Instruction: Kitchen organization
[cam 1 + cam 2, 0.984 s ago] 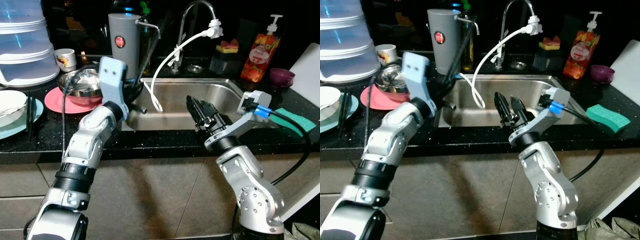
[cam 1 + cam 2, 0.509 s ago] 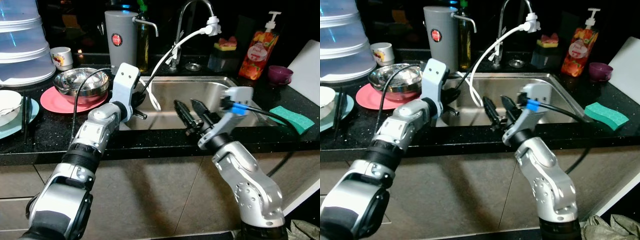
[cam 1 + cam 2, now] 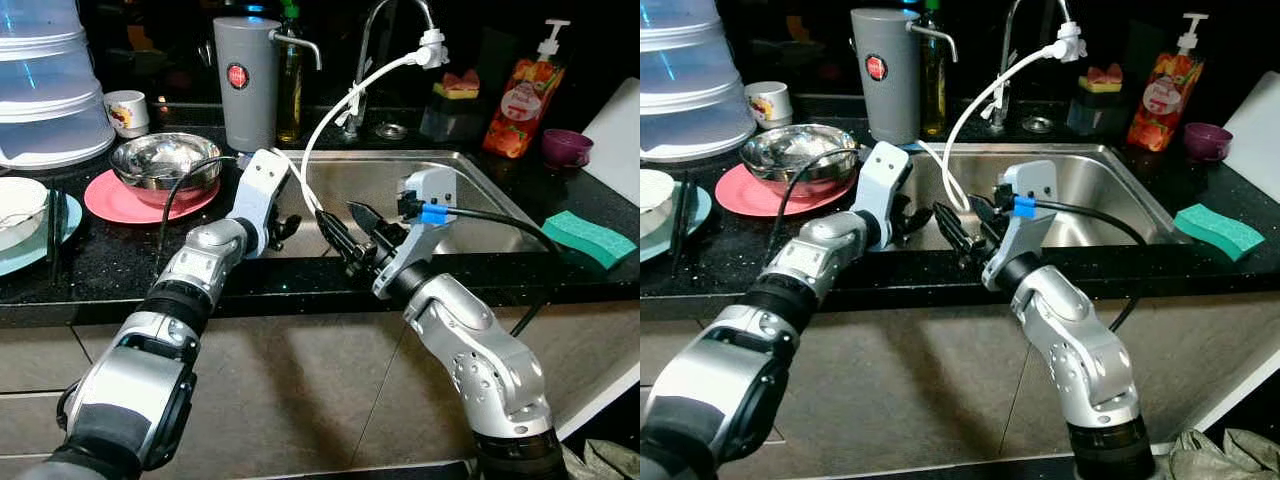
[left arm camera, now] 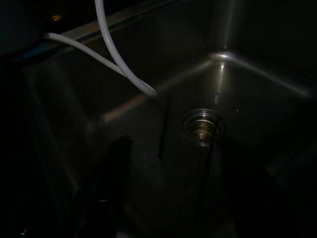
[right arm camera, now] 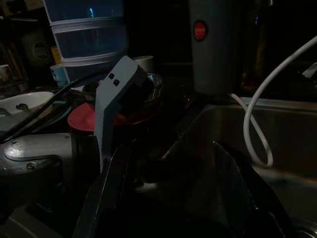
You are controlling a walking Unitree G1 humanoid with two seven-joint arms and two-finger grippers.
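Note:
My left gripper (image 3: 285,225) hangs over the front left corner of the steel sink (image 3: 480,205), open and holding nothing. The left wrist view looks down past its fingers to the sink drain (image 4: 202,127) and the white hose (image 4: 119,64). My right gripper (image 3: 348,232) points left over the sink's front edge, close beside the left gripper, open and empty. A steel bowl (image 3: 165,160) sits on a pink plate (image 3: 105,200) on the black counter, to the left of the sink.
A grey canister (image 3: 250,80) and the tap with its white hose (image 3: 345,105) stand behind the sink. At the left are a white bowl (image 3: 20,205) on a blue plate, chopsticks (image 3: 55,235), a mug (image 3: 125,112) and stacked plastic tubs (image 3: 45,90). At the right lie a green sponge (image 3: 590,235), a soap bottle (image 3: 518,100) and a purple cup (image 3: 567,147).
The left arm dropped from beside the steel bowl to the sink's front left corner. The right gripper swung left along the sink's front edge, towards the left gripper. The camera shifted slightly.

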